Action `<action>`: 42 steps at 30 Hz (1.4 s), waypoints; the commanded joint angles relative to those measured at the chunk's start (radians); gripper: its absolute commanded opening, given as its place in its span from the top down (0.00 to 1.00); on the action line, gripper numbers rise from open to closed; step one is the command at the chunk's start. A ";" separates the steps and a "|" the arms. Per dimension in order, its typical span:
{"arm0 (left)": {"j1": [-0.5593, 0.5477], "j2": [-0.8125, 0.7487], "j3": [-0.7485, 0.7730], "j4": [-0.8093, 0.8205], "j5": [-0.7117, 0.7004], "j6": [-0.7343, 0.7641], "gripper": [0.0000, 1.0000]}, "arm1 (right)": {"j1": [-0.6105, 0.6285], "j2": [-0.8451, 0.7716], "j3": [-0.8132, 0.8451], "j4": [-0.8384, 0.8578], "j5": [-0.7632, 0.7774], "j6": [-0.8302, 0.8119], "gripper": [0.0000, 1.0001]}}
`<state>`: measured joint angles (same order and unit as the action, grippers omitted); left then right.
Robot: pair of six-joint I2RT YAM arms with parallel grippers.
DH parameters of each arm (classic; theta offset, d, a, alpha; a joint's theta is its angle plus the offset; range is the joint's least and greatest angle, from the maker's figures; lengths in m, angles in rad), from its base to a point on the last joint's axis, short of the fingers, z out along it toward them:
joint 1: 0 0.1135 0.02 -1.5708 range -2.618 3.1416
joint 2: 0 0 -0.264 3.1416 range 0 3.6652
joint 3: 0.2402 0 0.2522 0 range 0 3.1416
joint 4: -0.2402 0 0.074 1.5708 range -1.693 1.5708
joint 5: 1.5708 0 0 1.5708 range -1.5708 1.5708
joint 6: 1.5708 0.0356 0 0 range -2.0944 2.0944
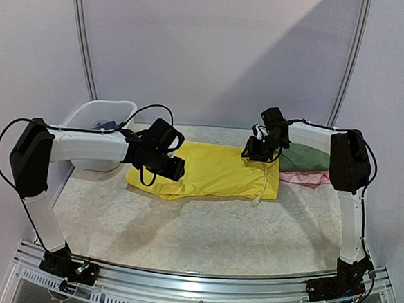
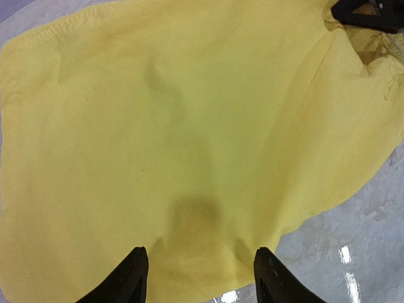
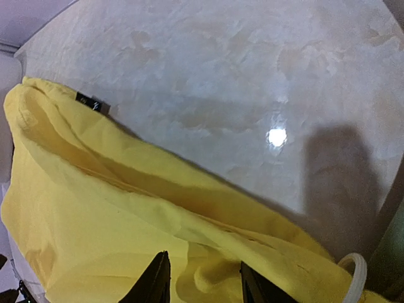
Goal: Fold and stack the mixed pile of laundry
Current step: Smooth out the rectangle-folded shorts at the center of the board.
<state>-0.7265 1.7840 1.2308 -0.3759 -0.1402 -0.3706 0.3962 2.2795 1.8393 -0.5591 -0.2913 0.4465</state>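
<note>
The bright yellow drawstring shorts [image 1: 214, 170] lie spread flat mid-table. My left gripper [image 1: 169, 169] hovers over their left end. In the left wrist view its jaws are open [image 2: 202, 278], with smooth yellow cloth [image 2: 189, 139] below and between the fingertips. My right gripper [image 1: 257, 152] is over the shorts' far right corner. In the right wrist view it is partly closed, with a raised fold of yellow cloth [image 3: 126, 214] between the fingertips. The olive-green garment [image 1: 305, 157] lies on the pink garment [image 1: 305, 177] right of the shorts. A dark blue garment [image 1: 108, 125] shows in the basket.
The white slotted basket [image 1: 97, 113] stands at the far left behind my left arm. A white drawstring [image 1: 263, 187] hangs off the shorts' right edge and also shows in the right wrist view [image 3: 353, 271]. A small black label [image 3: 88, 103] sits on the shorts' edge.
</note>
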 commanded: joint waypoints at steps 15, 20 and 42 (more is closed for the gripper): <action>-0.005 -0.117 -0.119 0.008 -0.193 0.002 0.47 | 0.036 0.016 0.067 -0.087 -0.073 -0.053 0.58; 0.063 -0.095 -0.150 0.043 -0.138 -0.017 0.52 | 0.071 -0.102 -0.062 -0.044 -0.078 -0.062 0.55; 0.187 0.071 -0.235 0.154 -0.104 -0.017 0.58 | 0.076 -0.343 -0.597 0.156 -0.037 -0.003 0.32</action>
<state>-0.5533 1.8347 1.0214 -0.2562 -0.2508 -0.3897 0.4728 1.9656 1.2415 -0.3805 -0.3710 0.4431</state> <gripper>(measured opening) 0.429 0.622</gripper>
